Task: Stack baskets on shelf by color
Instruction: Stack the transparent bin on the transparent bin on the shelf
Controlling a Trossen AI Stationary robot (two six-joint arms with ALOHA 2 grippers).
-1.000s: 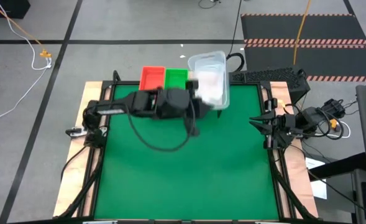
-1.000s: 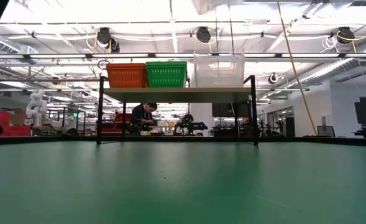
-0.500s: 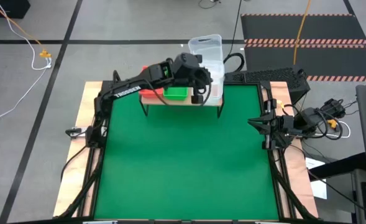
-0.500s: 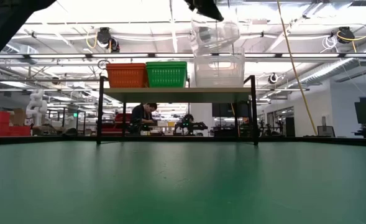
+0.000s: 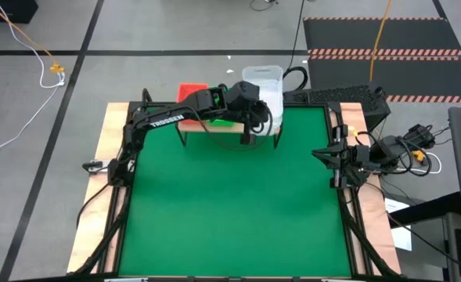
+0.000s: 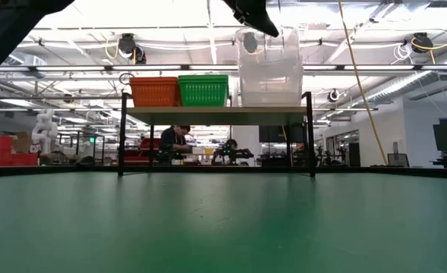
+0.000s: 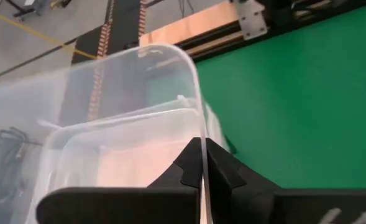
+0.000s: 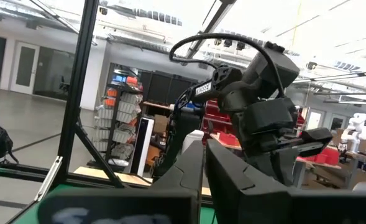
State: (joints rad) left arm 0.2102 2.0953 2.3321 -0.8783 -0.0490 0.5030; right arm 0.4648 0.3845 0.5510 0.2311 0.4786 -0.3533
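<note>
High view: the left arm (image 5: 185, 114) covers most of the green basket (image 5: 224, 121) and part of the red basket (image 5: 191, 92), and hides most of the shelf (image 5: 214, 130) board, so how many baskets sit in each stack can't be counted from above. Low view: the left gripper (image 6: 251, 15) is cut off by the top edge, and whether the held clear basket (image 6: 269, 57) is fully seated in the one below can't be told. The left wrist view crops that clear basket (image 7: 108, 124) at two edges, and whether it shows anyone behind the shelf can't be made out.
</note>
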